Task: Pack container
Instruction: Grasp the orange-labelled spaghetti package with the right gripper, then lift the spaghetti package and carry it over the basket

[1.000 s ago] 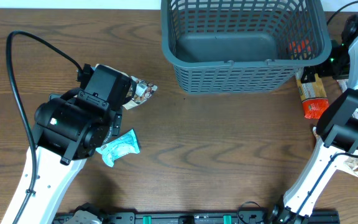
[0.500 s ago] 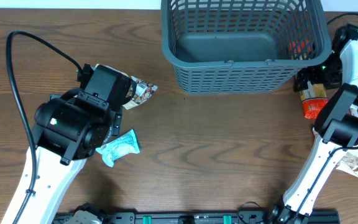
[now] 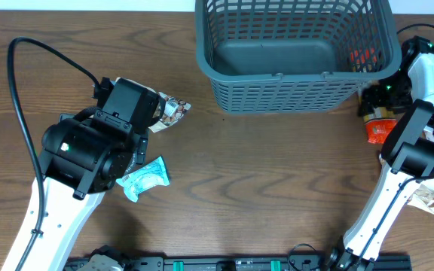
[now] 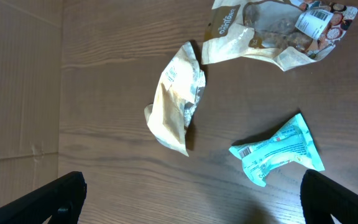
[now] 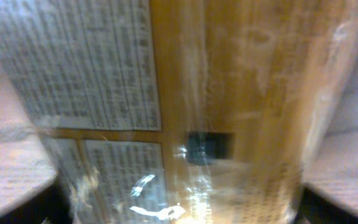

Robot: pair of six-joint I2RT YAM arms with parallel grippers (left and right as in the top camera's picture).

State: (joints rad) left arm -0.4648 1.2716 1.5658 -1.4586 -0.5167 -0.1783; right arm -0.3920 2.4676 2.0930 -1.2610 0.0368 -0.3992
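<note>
Looking at the top-down view, the only thing that's moved in the last second is the right arm (image 3: pixel 420 143). Its wrist was up in the far upper right corner and has now swung down onto the orange packet (image 3: pixel 380 129) lying just right of the basket (image 3: pixel 296 90). That covers the packet's top half, so only the orange end pokes out below.

The right wrist cam backs that up. The packet's label (image 5: pixel 229 93) fills the whole frame, blurry and very close, with dark finger bits at the two bottom corners. So the right jaws sit either side of it, but I honestly can't tell whether they're pinching yet or just straddling it.

The basket sits at the top centre of the worktop (image 3: pixel 277 173), and the bit of its floor I can see has nothing on it.

The left arm (image 3: pixel 89 147) hasn't budged. It hangs over the left side with the left jaws spread wide and nothing in them. Below it are a cream packet (image 4: pixel 176 99), a teal one (image 4: pixel 277 151) and a clear one (image 4: pixel 272 28).

My read is that packing has barely started, and the right side is going for the first grab. If it gets hold of the packet, it's a short lift over the rim.
</note>
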